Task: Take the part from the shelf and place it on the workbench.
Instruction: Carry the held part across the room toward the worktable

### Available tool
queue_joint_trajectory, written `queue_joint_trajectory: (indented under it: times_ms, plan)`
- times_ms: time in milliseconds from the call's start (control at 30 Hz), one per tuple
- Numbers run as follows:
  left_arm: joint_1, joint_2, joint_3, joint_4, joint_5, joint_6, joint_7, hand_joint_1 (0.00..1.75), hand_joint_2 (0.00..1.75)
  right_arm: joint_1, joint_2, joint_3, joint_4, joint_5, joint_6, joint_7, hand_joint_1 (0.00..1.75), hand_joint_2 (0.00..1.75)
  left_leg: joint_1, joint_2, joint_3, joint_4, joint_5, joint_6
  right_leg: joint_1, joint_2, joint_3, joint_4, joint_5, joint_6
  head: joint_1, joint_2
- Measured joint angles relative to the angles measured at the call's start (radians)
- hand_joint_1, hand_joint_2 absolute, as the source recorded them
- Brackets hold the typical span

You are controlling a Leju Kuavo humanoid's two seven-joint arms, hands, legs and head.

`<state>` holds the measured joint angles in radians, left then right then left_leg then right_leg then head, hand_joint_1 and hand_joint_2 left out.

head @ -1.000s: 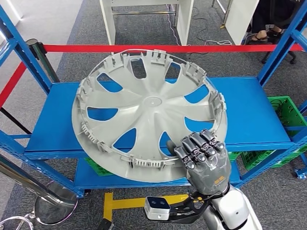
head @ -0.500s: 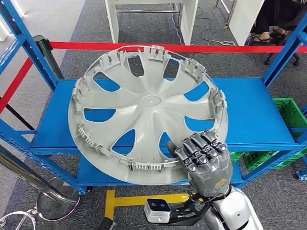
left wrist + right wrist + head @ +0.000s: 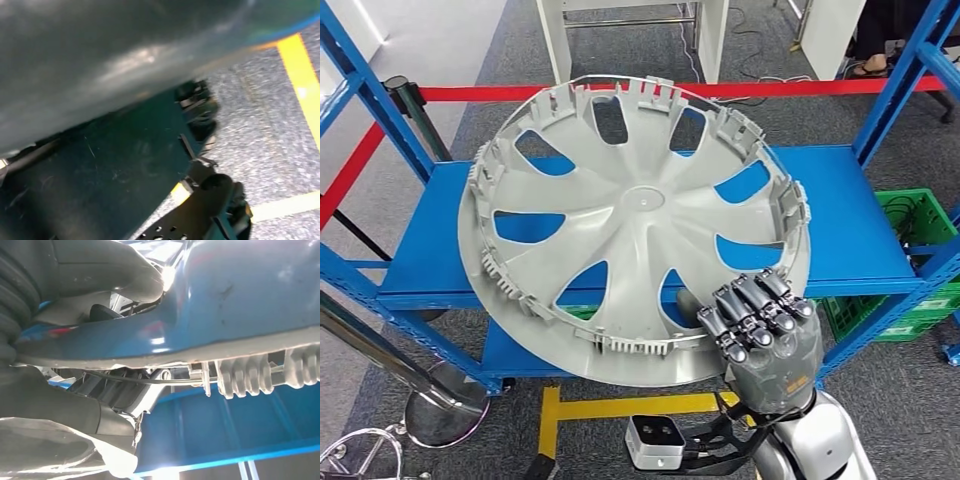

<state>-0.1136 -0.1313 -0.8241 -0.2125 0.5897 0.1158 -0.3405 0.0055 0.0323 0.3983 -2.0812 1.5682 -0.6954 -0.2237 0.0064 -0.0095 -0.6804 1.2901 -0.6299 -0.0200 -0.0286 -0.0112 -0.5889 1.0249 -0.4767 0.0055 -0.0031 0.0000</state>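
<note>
- We are holding the part (image 3: 633, 220), a grey wheel cover, by its near rim: the right hand (image 3: 765, 335) is curling its fingers (image 3: 743, 318) over that edge.
- The disc is hanging tilted above the blue shelf (image 3: 848, 215), spreading away and leftward from the fingers.
- We cannot tell the left hand's state.
</note>
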Motion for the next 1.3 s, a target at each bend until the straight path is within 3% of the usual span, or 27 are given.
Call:
queue_joint_trajectory:
  times_ms: [33, 67, 133, 200, 267, 333, 400, 467, 500, 533, 567, 600, 633, 700, 767, 800, 867, 933, 1000, 1033, 1067, 1133, 1200, 1233, 1300]
  plan:
    - [0.0, 0.001, 0.0, 0.0, -0.002, 0.004, 0.006, 0.0, 0.0, 0.0, 0.0, -0.002, -0.005, 0.0, 0.0, 0.001, 1.75, 1.75, 0.0, 0.0, 0.004, 0.019, 0.001, 0.001, 0.002, -0.003, -0.009, 0.0, 0.007, -0.001, 0.0, 0.0]
    - [0.001, 0.001, 0.0, 0.0, -0.004, 0.007, 0.011, 0.0, 0.0, 0.0, 0.0, -0.003, -0.011, 0.0, 0.0, 0.001, 1.75, 1.75, 0.0, 0.0, 0.025, 0.001, 0.021, 0.004, 0.004, -0.005, -0.018, 0.0, 0.015, 0.0, 0.0, 0.0]
    - [0.002, 0.004, 0.0, 0.0, -0.007, 0.012, 0.018, 0.0, 0.0, 0.001, 0.0, -0.006, -0.026, 0.0, 0.0, 0.001, 1.75, 1.75, -0.002, 0.0, 0.112, -0.126, 0.073, 0.015, 0.006, -0.006, -0.033, 0.0, 0.029, 0.003, 0.0, 0.0]
    - [0.004, 0.007, 0.0, 0.0, -0.01, 0.016, 0.02, 0.0, 0.0, 0.001, 0.001, -0.009, -0.042, 0.0, 0.0, 0.001, 1.75, 1.75, -0.007, 0.0, 0.188, -0.254, 0.088, 0.026, 0.008, -0.007, -0.041, -0.001, 0.045, 0.014, 0.0, 0.0]
    - [0.007, 0.01, 0.0, 0.0, -0.012, 0.019, 0.02, 0.0, 0.0, 0.001, 0.002, -0.012, -0.054, 0.0, 0.0, 0.0, 1.75, 1.75, -0.014, 0.0, 0.204, -0.291, 0.085, 0.034, 0.006, -0.009, -0.043, -0.006, 0.061, 0.028, 0.0, 0.0]
    - [0.011, 0.012, 0.0, 0.0, -0.013, 0.021, 0.021, 0.0, 0.0, 0.002, 0.003, -0.014, -0.062, 0.0, 0.0, -0.001, 1.75, 1.75, -0.013, 0.001, 0.194, -0.298, 0.104, 0.048, 0.003, -0.007, -0.049, -0.007, 0.062, 0.041, -0.002, 0.0]
    - [0.012, 0.013, 0.001, 0.0, -0.013, 0.023, 0.027, 0.0, 0.0, 0.003, 0.003, -0.016, -0.068, 0.0, 0.0, -0.005, 1.75, 1.75, -0.01, 0.004, 0.174, -0.305, 0.13, 0.062, 0.003, 0.0, -0.075, 0.045, 0.001, 0.047, 0.002, 0.0]
    - [0.013, 0.015, 0.001, 0.0, -0.012, 0.022, 0.036, 0.0, 0.0, 0.003, 0.003, -0.019, -0.073, 0.0, 0.0, -0.012, 1.75, 1.75, -0.014, 0.005, 0.146, -0.304, 0.152, 0.07, 0.004, 0.005, -0.111, 0.166, -0.093, 0.049, 0.007, 0.0]
    - [0.014, 0.016, 0.001, 0.0, -0.009, 0.021, 0.039, 0.0, 0.0, 0.005, 0.003, -0.021, -0.076, 0.0, 0.0, -0.017, 1.75, 1.75, -0.016, 0.005, 0.13, -0.303, 0.163, 0.072, 0.005, 0.007, -0.121, 0.225, -0.12, 0.05, 0.009, 0.0]
    - [0.016, 0.018, 0.002, 0.0, -0.006, 0.02, 0.041, 0.0, 0.0, 0.007, 0.003, -0.022, -0.08, 0.0, 0.0, -0.021, 1.75, 1.75, -0.019, 0.005, 0.115, -0.301, 0.174, 0.073, 0.006, 0.007, -0.12, 0.261, -0.124, 0.049, 0.009, 0.0]
    - [0.017, 0.02, 0.002, 0.0, -0.001, 0.02, 0.043, 0.0, 0.0, 0.01, 0.003, -0.024, -0.085, 0.0, 0.0, -0.025, 1.75, 1.75, -0.021, 0.005, 0.1, -0.3, 0.184, 0.072, 0.008, 0.007, -0.101, 0.263, -0.109, 0.047, 0.01, 0.0]
    - [0.018, 0.022, 0.003, 0.0, 0.002, 0.019, 0.045, 0.0, 0.0, 0.012, 0.003, -0.026, -0.091, 0.0, 0.0, -0.028, 1.75, 1.75, -0.023, 0.004, 0.087, -0.298, 0.194, 0.072, 0.01, 0.007, -0.063, 0.227, -0.081, 0.042, 0.01, 0.0]
    - [0.019, 0.024, 0.004, 0.0, 0.005, 0.018, 0.047, 0.0, 0.0, 0.014, 0.003, -0.028, -0.098, 0.0, 0.0, -0.032, 1.75, 1.75, -0.024, 0.004, 0.076, -0.296, 0.203, 0.07, 0.013, 0.008, -0.011, 0.162, -0.059, 0.037, 0.01, 0.0]
    - [0.02, 0.027, 0.006, 0.0, 0.009, 0.017, 0.051, 0.0, 0.0, 0.014, 0.004, -0.03, -0.116, 0.0, 0.0, -0.037, 1.75, 1.75, -0.027, 0.002, 0.06, -0.292, 0.22, 0.063, 0.018, 0.009, 0.095, 0.014, -0.056, 0.026, 0.01, 0.0]
    - [0.021, 0.034, 0.009, 0.001, 0.01, 0.011, 0.052, 0.0, 0.0, 0.015, 0.005, -0.033, -0.133, 0.0, 0.0, -0.042, 1.75, 1.75, -0.027, 0.002, 0.051, -0.291, 0.238, 0.053, 0.024, 0.01, 0.134, -0.054, -0.071, 0.02, 0.009, 0.0]
    - [0.023, 0.04, 0.01, 0.002, 0.01, 0.007, 0.052, 0.0, 0.0, 0.015, 0.006, -0.035, -0.139, 0.0, 0.0, -0.045, 1.75, 1.75, -0.026, 0.002, 0.049, -0.292, 0.246, 0.048, 0.024, 0.009, 0.126, -0.058, -0.066, 0.014, 0.01, 0.0]
    - [0.025, 0.051, 0.012, 0.005, 0.01, 0.002, 0.053, 0.0, 0.0, 0.014, 0.009, -0.038, -0.15, 0.0, 0.001, -0.048, 1.75, 1.75, -0.024, 0.001, 0.037, -0.274, 0.224, 0.036, 0.02, 0.004, 0.104, -0.061, -0.047, -0.004, 0.01, 0.0]
    - [0.027, 0.057, 0.016, 0.006, 0.01, 0.001, 0.053, 0.0, 0.0, 0.014, 0.012, -0.04, -0.157, 0.0, 0.002, -0.05, 1.75, 1.75, -0.017, 0.001, 0.012, -0.191, 0.133, 0.023, 0.016, -0.002, 0.082, -0.063, -0.024, -0.017, 0.003, 0.0]
    - [0.028, 0.062, 0.019, 0.007, 0.01, -0.002, 0.053, 0.0, 0.0, 0.015, 0.014, -0.043, -0.164, 0.0, 0.002, -0.052, 1.75, 1.75, -0.008, 0.001, -0.011, -0.063, 0.047, 0.009, 0.016, -0.004, 0.056, -0.061, 0.0, -0.017, -0.003, 0.0]
    - [0.028, 0.064, 0.02, 0.007, 0.01, -0.004, 0.053, 0.0, 0.0, 0.016, 0.014, -0.045, -0.167, 0.0, 0.002, -0.053, 1.75, 1.75, -0.004, 0.001, -0.011, -0.018, 0.034, 0.004, 0.015, -0.005, 0.042, -0.058, 0.013, -0.015, -0.004, 0.0]
    - [0.028, 0.066, 0.021, 0.007, 0.011, -0.007, 0.053, 0.0, 0.0, 0.017, 0.014, -0.049, -0.171, 0.0, 0.002, -0.053, 1.75, 1.75, 0.0, 0.002, 0.004, -0.006, 0.045, 0.0, 0.014, -0.006, 0.024, -0.054, 0.023, -0.011, -0.004, 0.0]
    - [0.029, 0.068, 0.023, 0.008, 0.013, -0.011, 0.053, 0.0, 0.0, 0.019, 0.014, -0.056, -0.18, 0.0, 0.002, -0.052, 1.75, 1.75, 0.008, 0.002, 0.081, -0.087, 0.097, -0.006, 0.011, -0.008, -0.009, -0.041, 0.04, -0.001, -0.004, 0.0]
    - [0.028, 0.068, 0.025, 0.008, 0.015, -0.013, 0.053, 0.0, 0.0, 0.022, 0.014, -0.067, -0.19, 0.0, 0.002, -0.049, 1.75, 1.75, 0.008, 0.001, 0.177, -0.228, 0.104, -0.004, 0.009, -0.009, -0.035, -0.026, 0.054, 0.012, -0.004, 0.0]
    - [0.029, 0.068, 0.026, 0.008, 0.016, -0.014, 0.053, 0.0, 0.0, 0.024, 0.014, -0.072, -0.194, 0.0, 0.002, -0.047, 1.75, 1.75, 0.007, -0.001, 0.203, -0.275, 0.096, 0.001, 0.009, -0.009, -0.042, -0.022, 0.062, 0.019, -0.004, 0.0]
    - [0.032, 0.068, 0.027, 0.008, 0.021, -0.013, 0.053, 0.0, 0.0, 0.029, 0.014, -0.081, -0.2, 0.0, 0.003, -0.044, 1.75, 1.75, 0.0, -0.003, 0.205, -0.3, 0.091, 0.019, 0.008, -0.009, -0.048, -0.024, 0.08, 0.034, -0.005, 0.0]
